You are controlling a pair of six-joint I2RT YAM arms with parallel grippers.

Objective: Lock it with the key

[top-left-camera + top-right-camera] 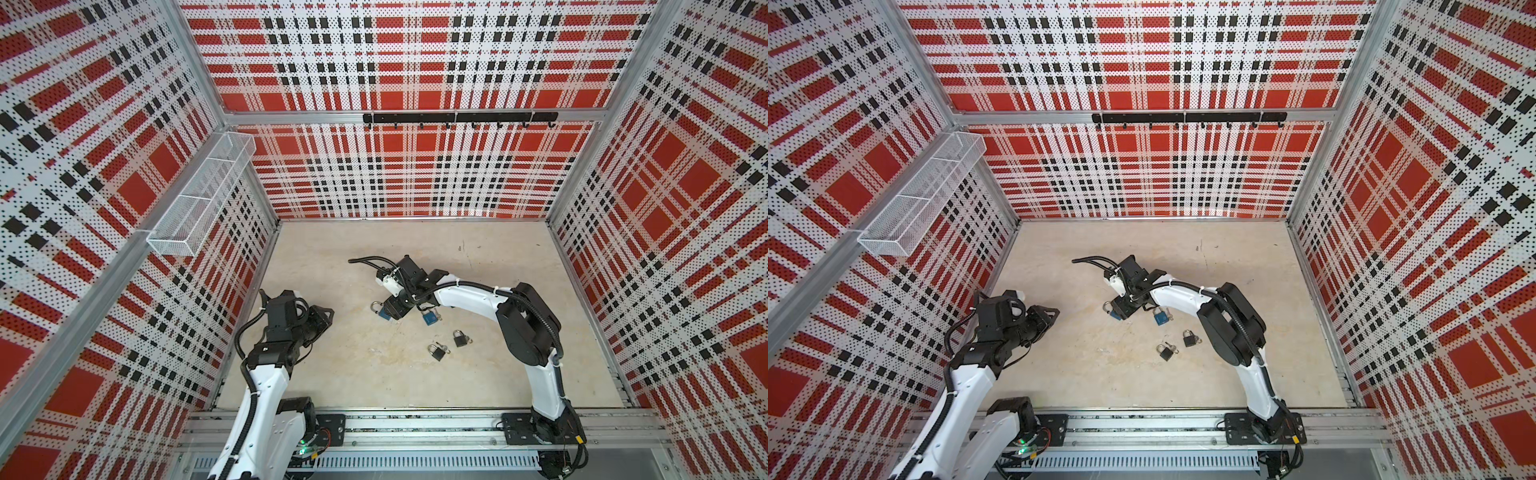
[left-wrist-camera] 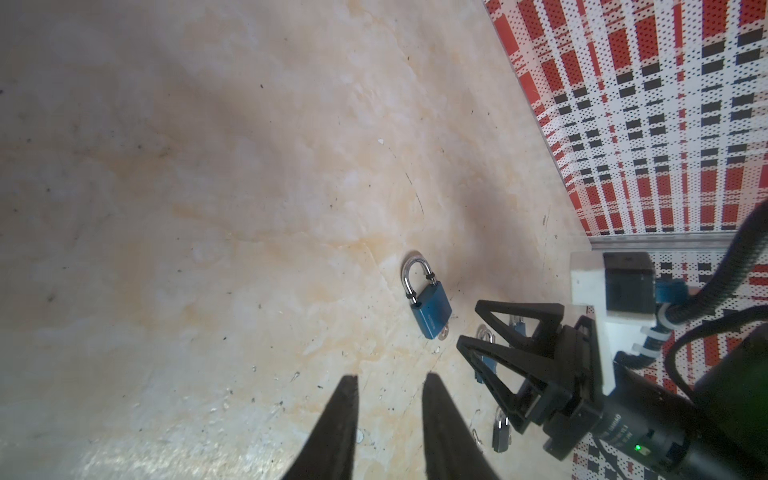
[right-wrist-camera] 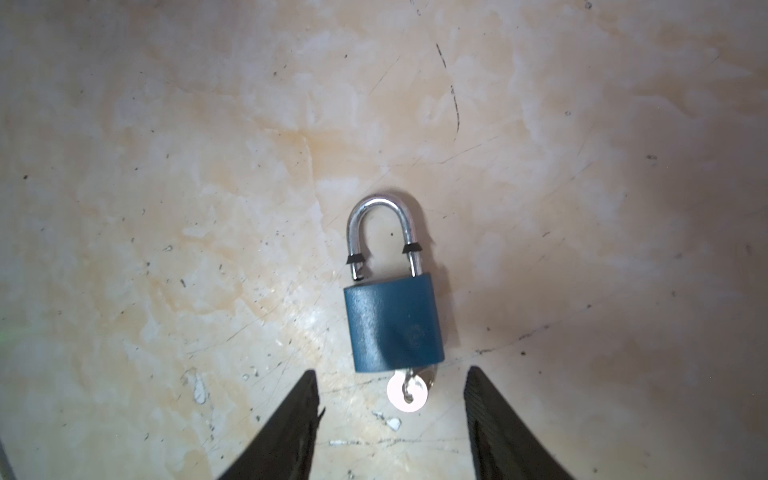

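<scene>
A blue padlock (image 3: 392, 324) lies flat on the beige floor. Its silver shackle (image 3: 380, 208) has one leg out of the body. A silver key (image 3: 409, 392) with a round head sticks out of the bottom of the padlock. My right gripper (image 3: 390, 384) is open, its fingertips either side of the key head without touching it. In both top views this gripper (image 1: 390, 309) hangs over the padlock (image 1: 381, 314). My left gripper (image 2: 390, 380) is open and empty, well to the left (image 1: 328, 313), pointing toward the padlock (image 2: 430, 313).
A second blue padlock (image 1: 430, 318) lies just right of the right gripper. Two black padlocks (image 1: 436, 352) (image 1: 460, 338) lie nearer the front. A white mesh basket (image 1: 199, 195) hangs on the left wall and a black hook rail (image 1: 459, 118) on the back wall.
</scene>
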